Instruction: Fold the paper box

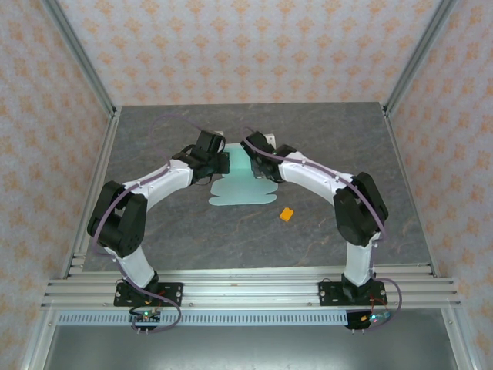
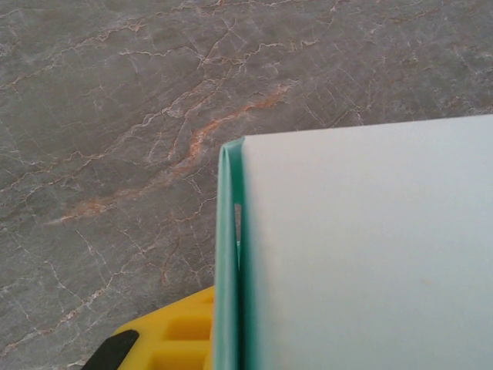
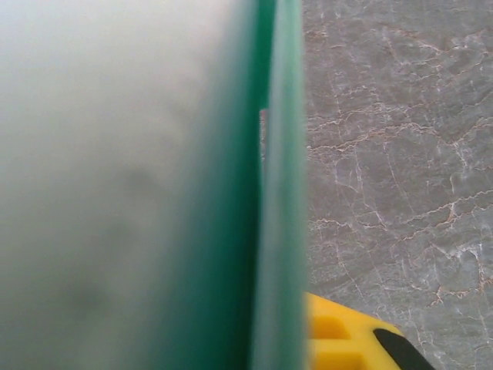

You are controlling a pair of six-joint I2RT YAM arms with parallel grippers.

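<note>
Pale mint paper box (image 1: 239,194), half-folded

You have nothing to read here: the paper box (image 1: 243,193) is plain mint card wherever it shows, the small orange block (image 1: 286,214) looks unmarked, and the walls (image 1: 246,46) carry only a repeated ornament.

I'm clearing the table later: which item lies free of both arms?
The orange block, lying alone beside the right arm; both arms reach onto the paper box.
</note>
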